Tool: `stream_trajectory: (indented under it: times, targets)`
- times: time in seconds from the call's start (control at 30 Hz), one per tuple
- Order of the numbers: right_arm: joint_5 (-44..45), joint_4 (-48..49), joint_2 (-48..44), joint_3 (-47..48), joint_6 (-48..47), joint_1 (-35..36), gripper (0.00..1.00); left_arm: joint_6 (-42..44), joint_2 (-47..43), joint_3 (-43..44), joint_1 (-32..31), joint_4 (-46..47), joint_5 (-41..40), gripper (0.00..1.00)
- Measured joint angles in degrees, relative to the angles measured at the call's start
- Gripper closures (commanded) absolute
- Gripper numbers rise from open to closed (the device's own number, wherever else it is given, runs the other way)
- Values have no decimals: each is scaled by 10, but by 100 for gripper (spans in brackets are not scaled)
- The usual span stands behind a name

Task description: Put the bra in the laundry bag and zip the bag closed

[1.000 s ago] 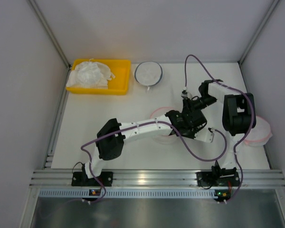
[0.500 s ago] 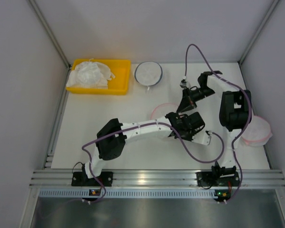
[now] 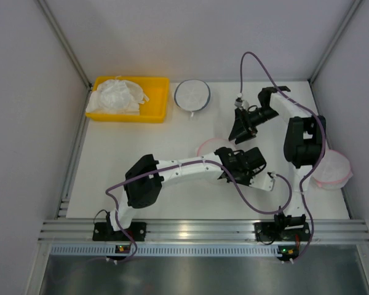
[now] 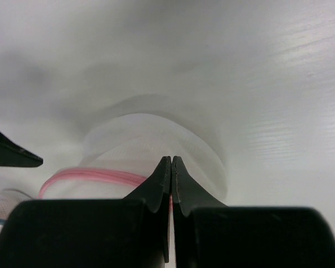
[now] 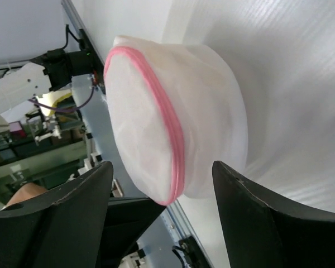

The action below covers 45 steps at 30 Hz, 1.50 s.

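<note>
The laundry bag (image 3: 210, 147), round white mesh with a pink rim, lies at mid-table and looks zipped shut. Its pink zip (image 5: 170, 125) runs unbroken around the edge. My left gripper (image 3: 224, 161) reaches across from the left and is shut just above the bag, its jaws (image 4: 171, 160) pressed together. My right gripper (image 3: 238, 132) hovers just beyond the bag, open and empty, with the bag (image 5: 156, 111) framed between its fingers (image 5: 162, 167). White bra fabric (image 3: 117, 95) lies heaped in a yellow tray. What is inside the bag does not show.
The yellow tray (image 3: 160, 98) stands at the back left. A round white bag with a dark rim (image 3: 192, 94) lies beside it. Another pink-rimmed bag (image 3: 333, 169) sits at the right edge behind the right arm. Grey walls close in both sides.
My right gripper has drawn back from the bag toward the far side and now stands open. The left gripper has slid slightly nearer, staying shut above the bag.
</note>
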Motion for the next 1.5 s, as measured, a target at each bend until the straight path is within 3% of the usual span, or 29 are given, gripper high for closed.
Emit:
stream_trajectory:
  times: [0.33,0.6,0.7,0.73,0.8,0.83,0.87,1.5]
  targets:
    - [15,1,-82,-96,-19,-84,28,-5,3,46,15,3,-10,100]
    - [-56,-2,-84,-176,-21,-63,38,-14,26,72,17,3,-22,100]
    - [-68,-1,-84,-178,-25,-31,58,-17,33,77,19,3,-29,100]
    - [-70,-1,-83,-178,-26,-20,71,-17,35,78,19,3,-30,100]
    - [-73,-1,-81,-177,-31,-4,85,-17,37,79,20,2,-30,100]
    - [-74,0,-80,-177,-31,1,97,-17,37,79,20,0,-30,100]
    - [-74,-2,-77,-174,-35,4,100,-17,37,79,21,0,-30,100]
    - [-58,-33,-6,-72,-17,0,100,-19,-17,-33,26,47,-24,100]
